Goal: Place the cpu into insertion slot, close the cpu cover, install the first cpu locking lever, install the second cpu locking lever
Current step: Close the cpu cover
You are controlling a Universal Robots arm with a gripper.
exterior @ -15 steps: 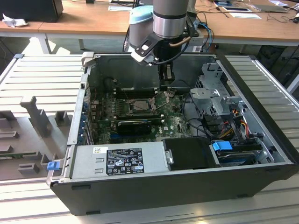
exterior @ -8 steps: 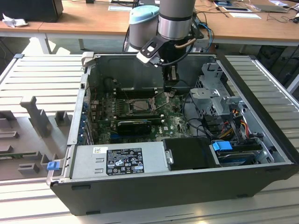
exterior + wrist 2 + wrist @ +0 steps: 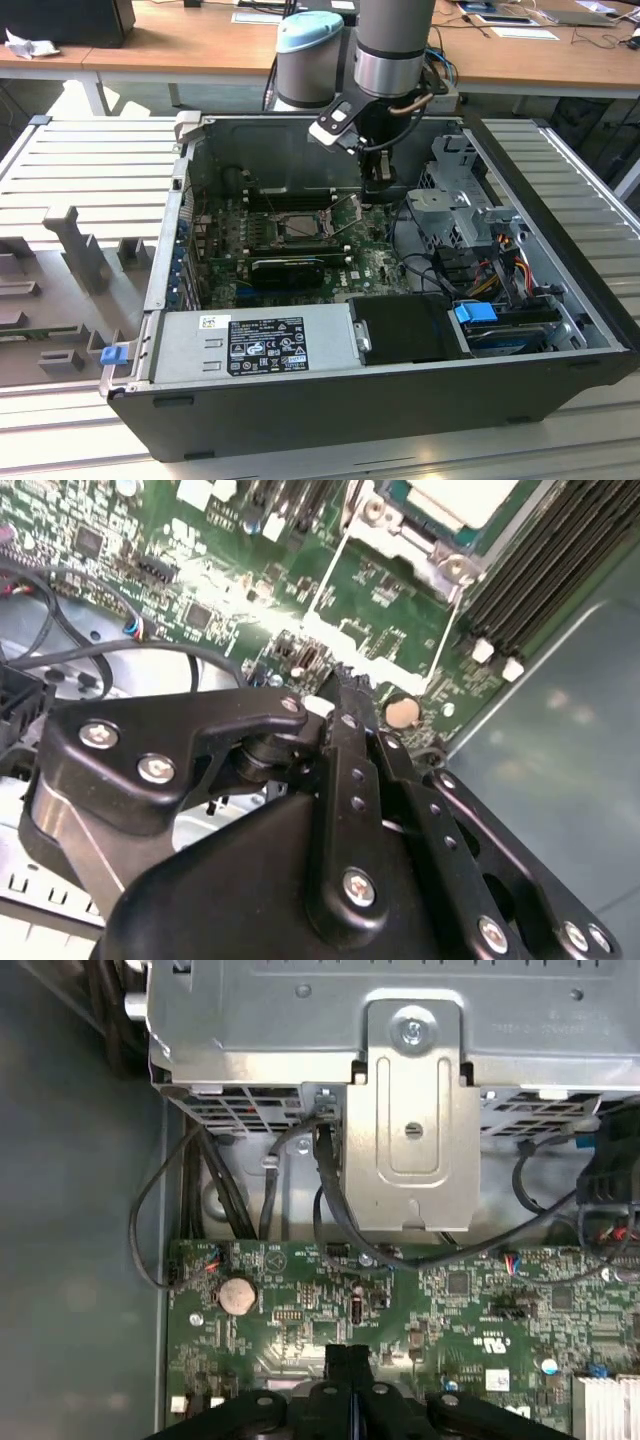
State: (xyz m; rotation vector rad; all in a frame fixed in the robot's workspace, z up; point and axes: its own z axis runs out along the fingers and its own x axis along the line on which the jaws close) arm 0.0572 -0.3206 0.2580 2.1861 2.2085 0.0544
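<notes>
In the exterior view my gripper (image 3: 383,193) hangs inside the open computer case, just to that view's right of the insertion slot (image 3: 300,226). Its black fingers are shut together with nothing between them in both wrist views (image 3: 340,687) (image 3: 350,1356). The cpu (image 3: 462,494) lies pale in the socket, with the silvery cpu cover (image 3: 405,542) along its edge. The open cover's two thin sides run from the socket's corners toward my fingertips, which hover over the green board close to their far ends.
A metal drive cage (image 3: 410,1130) with black cables (image 3: 325,1210) stands just beyond the gripper. Memory slots (image 3: 545,560) flank the socket. A coin battery (image 3: 237,1295) sits on the board. The black graphics card (image 3: 290,268) and power supply (image 3: 250,342) lie nearer the case front.
</notes>
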